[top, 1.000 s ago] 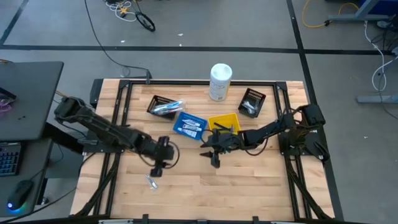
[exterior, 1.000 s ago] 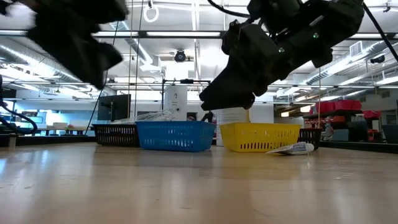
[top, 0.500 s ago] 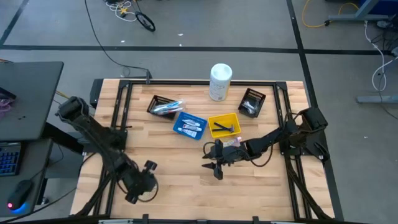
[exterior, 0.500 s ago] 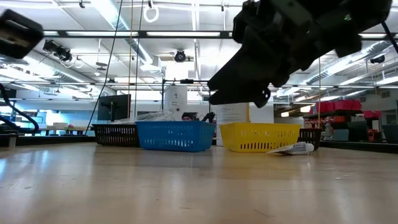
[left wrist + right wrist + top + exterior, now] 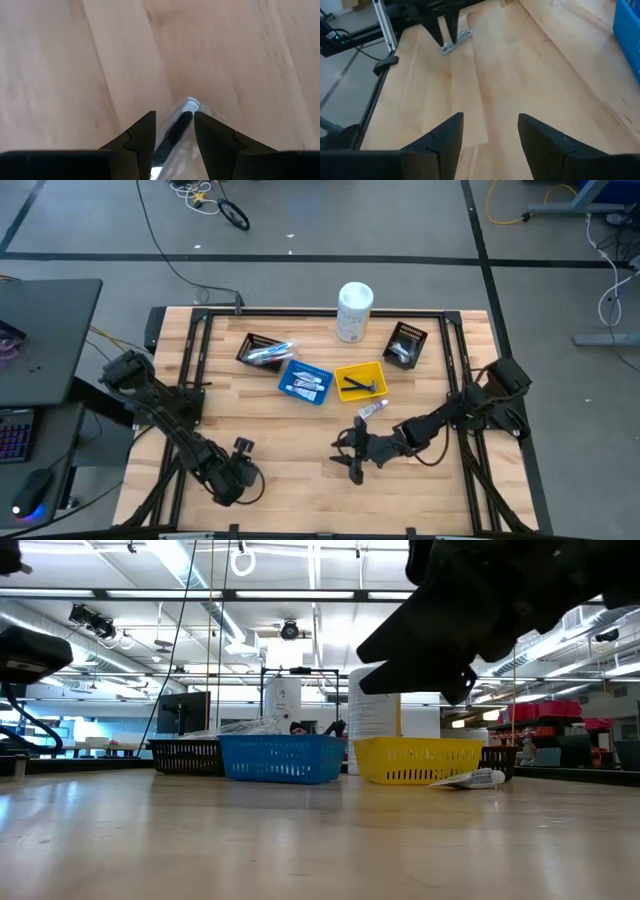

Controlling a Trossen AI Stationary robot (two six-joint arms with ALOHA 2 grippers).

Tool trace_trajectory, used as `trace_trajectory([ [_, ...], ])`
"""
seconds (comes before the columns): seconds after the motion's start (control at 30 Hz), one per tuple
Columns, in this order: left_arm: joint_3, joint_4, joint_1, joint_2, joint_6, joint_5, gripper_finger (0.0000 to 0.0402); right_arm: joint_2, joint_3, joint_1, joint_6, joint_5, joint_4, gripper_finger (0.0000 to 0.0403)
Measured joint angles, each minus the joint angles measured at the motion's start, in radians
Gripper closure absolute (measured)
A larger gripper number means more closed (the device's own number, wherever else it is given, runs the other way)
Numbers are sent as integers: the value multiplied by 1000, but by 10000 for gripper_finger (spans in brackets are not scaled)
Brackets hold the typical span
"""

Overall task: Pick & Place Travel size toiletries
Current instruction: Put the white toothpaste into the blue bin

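Note:
A dark-handled razor in clear wrap [image 5: 176, 131] lies flat on the wooden table near its front left. My left gripper [image 5: 173, 116] points steeply down over it, open, one finger on each side of the razor. Whether a finger touches it, I cannot tell. The right wrist view shows the same razor [image 5: 460, 39] beside those fingers. My right gripper [image 5: 352, 468] hangs open above bare wood at the middle front. A small white tube [image 5: 372, 409] lies on the table in front of the yellow bin [image 5: 360, 378].
At the back stand a black bin [image 5: 265, 350] with pale items, a blue bin [image 5: 305, 381] with tubes, the yellow bin holding a dark razor, another black bin [image 5: 405, 343] and a tall white canister [image 5: 354, 310]. Bare wood lies between the two grippers.
My left gripper has swung from the table's middle toward the near left edge and come down over the wrapped razor, which has stayed where it lay. My right gripper has drawn back from the yellow bin toward the near edge, still open.

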Motion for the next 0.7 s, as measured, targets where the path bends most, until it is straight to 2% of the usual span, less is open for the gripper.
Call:
trace_trajectory([
  [0.33,0,-1,26,1,17,-4,259,0,0,33,-13,12,-39,204],
  [0.4,0,-2,28,1,14,4,259,0,0,32,-46,12,-96,204],
  [0.53,0,-2,28,1,21,10,259,0,0,23,-225,54,-249,204],
  [0.7,0,5,28,1,12,-7,259,-5,0,3,-147,135,-498,204],
])
